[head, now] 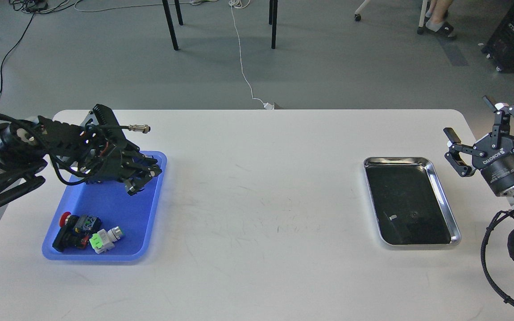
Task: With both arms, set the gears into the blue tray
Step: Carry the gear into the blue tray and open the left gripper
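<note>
Two black arms reach over a white table (257,214), one from each side. The left gripper (143,178) hangs low over the far part of the blue tray (123,209), which lies near the table's left edge. Its fingers point down and toward the tray's right rim, and they sit close together, but the whole end is dark and seen at an angle, so I cannot tell whether anything is pinched between them or whether the tips meet. A cable with a silver connector (139,129) sticks out sideways from the left wrist, above the tray's far rim. In the near part of the blue tray lie three switches close together, touching or nearly so: a black one with a red cap (72,227) to the left, another black one with some red on it just nearer, and a white one with a green part (105,237) to the right. Across the table, well apart from the blue tray, lies a steel tray (444,200) with a dark floor. On that floor, toward the near end, sits a small dark round thing that may be a gear (413,215), though it is faint against the black; a small pale scrap (393,217) lies just beside it to the left. The right gripper (493,122) is raised off the table's right edge, beyond the steel tray, with its two fingers spread wide and nothing between them.
</note>
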Robot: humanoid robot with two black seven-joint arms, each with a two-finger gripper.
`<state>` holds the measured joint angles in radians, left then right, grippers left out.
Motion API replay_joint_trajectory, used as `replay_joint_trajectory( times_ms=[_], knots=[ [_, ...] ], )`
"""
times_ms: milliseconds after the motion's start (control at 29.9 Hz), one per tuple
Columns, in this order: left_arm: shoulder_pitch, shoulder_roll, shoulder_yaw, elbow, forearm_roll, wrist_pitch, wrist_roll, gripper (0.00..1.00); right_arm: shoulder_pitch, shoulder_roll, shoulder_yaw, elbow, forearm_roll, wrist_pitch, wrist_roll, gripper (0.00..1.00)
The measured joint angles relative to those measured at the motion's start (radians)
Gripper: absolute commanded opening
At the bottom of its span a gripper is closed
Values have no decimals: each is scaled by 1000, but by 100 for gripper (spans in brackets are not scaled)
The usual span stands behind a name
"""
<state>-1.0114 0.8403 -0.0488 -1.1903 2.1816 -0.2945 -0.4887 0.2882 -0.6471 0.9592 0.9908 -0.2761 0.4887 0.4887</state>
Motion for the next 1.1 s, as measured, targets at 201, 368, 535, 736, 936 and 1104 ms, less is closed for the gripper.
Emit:
replay_joint_trajectory(
  times_ms=[201, 368, 535, 736, 936, 1104],
  knots=[
    [66, 76, -9, -12, 0, -16, 0, 17, 0, 7, -6, 0, 0, 0, 0, 98],
    [91, 72, -16, 33, 0, -27, 0, 18, 0, 7, -8, 0, 0, 0, 0, 98],
    [108, 47, -19, 91, 0, -23, 0, 20, -1, 5, -8, 0, 0, 0, 0, 98],
    [130, 33, -39, 102, 0, -20, 0, 24, -1, 5, -8, 1, 0, 0, 0, 98],
    [146, 11, -54, 110, 0, -21, 0, 42, -4, 6, -8, 2, 0, 0, 0, 98],
    [148, 3, -56, 122, 0, -21, 0, 67, -4, 6, -7, 2, 0, 0, 0, 98]
  ],
)
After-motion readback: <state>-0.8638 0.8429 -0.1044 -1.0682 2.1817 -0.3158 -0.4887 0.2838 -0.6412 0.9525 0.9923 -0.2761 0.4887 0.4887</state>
